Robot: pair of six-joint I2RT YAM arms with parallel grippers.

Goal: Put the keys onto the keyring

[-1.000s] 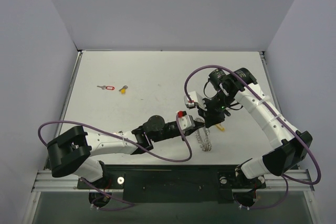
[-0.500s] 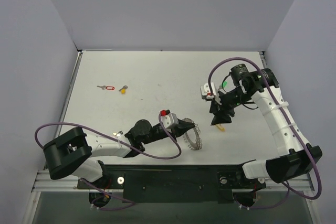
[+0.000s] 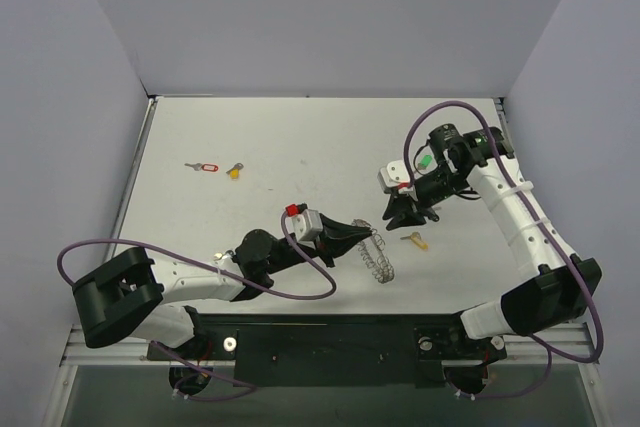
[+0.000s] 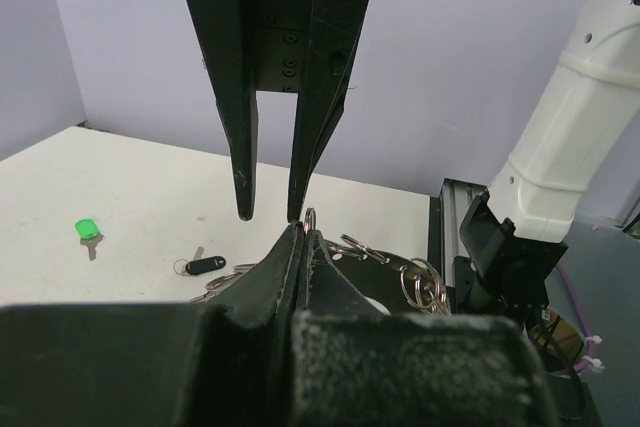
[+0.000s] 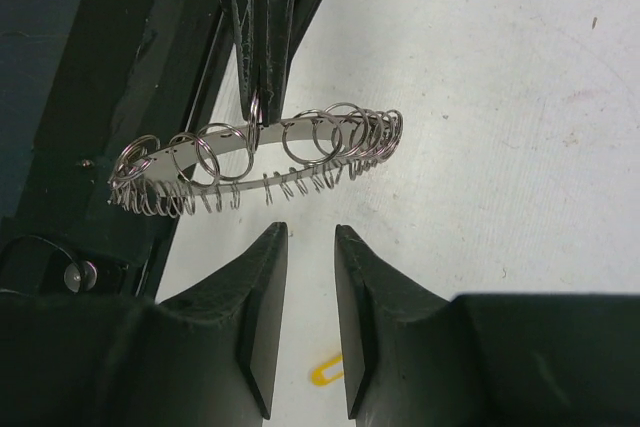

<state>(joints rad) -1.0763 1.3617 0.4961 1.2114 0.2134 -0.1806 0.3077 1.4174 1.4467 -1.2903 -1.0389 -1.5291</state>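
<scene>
My left gripper is shut on one small loop of the keyring, a silvery band hung with wire loops, and holds it well above the table. Facing it, my right gripper stands open a finger's width, empty, just short of the ring. A yellow key lies under the right gripper. On the table beyond lie a green key and a black key. A red key and an orange-yellow key lie far left.
Grey walls enclose the white table on three sides. The black base rail runs along the near edge. Purple cables loop off both arms.
The right gripper let go and pulled away from the keyring, opened, then came back toward it with its jaws narrower. The left arm drew the keyring a little to the left.
</scene>
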